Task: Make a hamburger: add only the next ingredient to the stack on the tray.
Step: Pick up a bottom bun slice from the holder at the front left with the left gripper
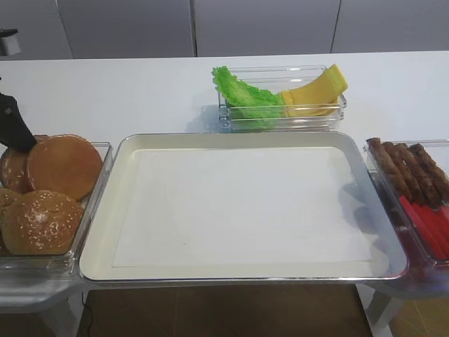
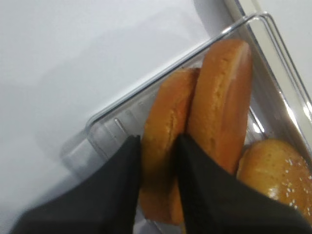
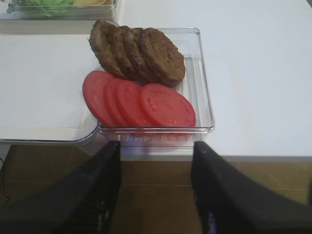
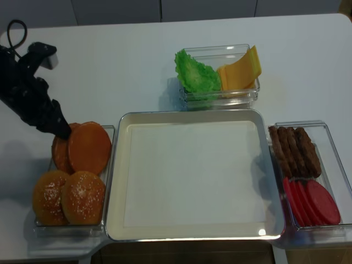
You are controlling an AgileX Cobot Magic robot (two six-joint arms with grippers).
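Left end effector (image 2: 158, 161) clamped (right end effector (image 3: 155, 161) open).

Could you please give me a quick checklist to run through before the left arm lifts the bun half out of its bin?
1. Left gripper straddles one smooth bun half, a finger on each face: ok.
2. Grip firm enough to lift: cannot tell.
3. Second smooth bun half leans against the gripped one and may drag along: not ok.
4. Tray shows only bare white paper, free to receive the bun: ok.
5. Right gripper hangs open before the bin of tomato slices and patties, off the tray: ok.
6. Sesame buns lie nearer the front, outside the grip: ok.
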